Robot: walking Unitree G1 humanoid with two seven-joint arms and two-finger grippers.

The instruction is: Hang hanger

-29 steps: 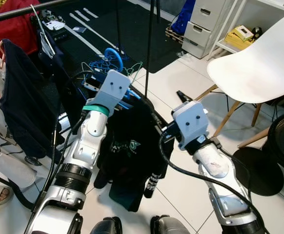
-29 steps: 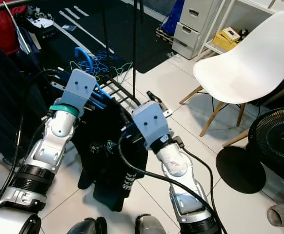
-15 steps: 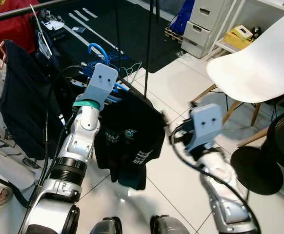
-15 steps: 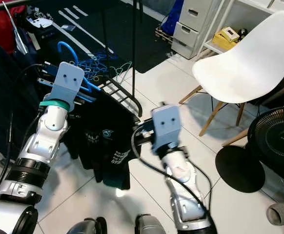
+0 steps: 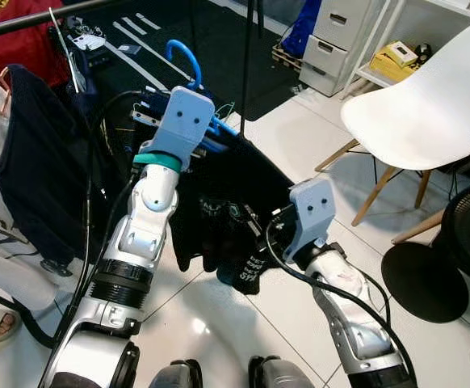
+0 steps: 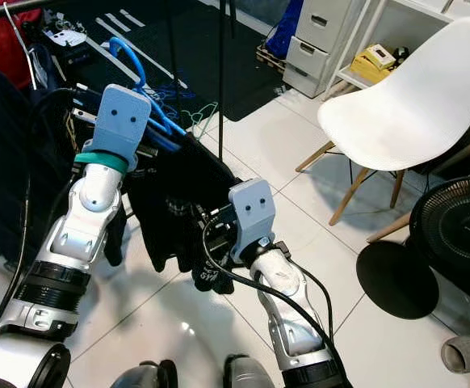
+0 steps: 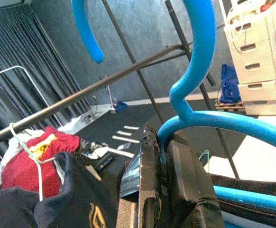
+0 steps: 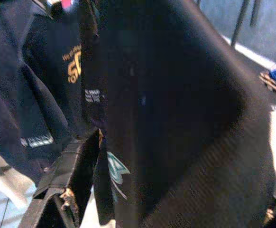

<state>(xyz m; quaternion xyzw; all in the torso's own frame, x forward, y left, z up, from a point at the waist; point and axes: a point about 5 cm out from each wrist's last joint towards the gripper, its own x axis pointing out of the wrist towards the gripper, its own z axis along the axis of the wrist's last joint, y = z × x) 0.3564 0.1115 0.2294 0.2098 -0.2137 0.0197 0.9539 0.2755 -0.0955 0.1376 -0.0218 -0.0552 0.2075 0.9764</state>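
Now the left gripper (image 7: 164, 156) is clamped on the blue plastic hanger (image 5: 188, 66) w/ a black shirt (image 5: 239, 182), held up near the dark metal rail (image 7: 95, 85). Right gripper: can't tell. Next: lift hook over rail.

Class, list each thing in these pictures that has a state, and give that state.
Blue hanger: clamped in the left gripper, hook not on the rail.
Black T-shirt: draped on the hanger.
Clothes rail: carrying other garments.
Right gripper: against the T-shirt; grip unclear.
White chair: upright, unoccupied.
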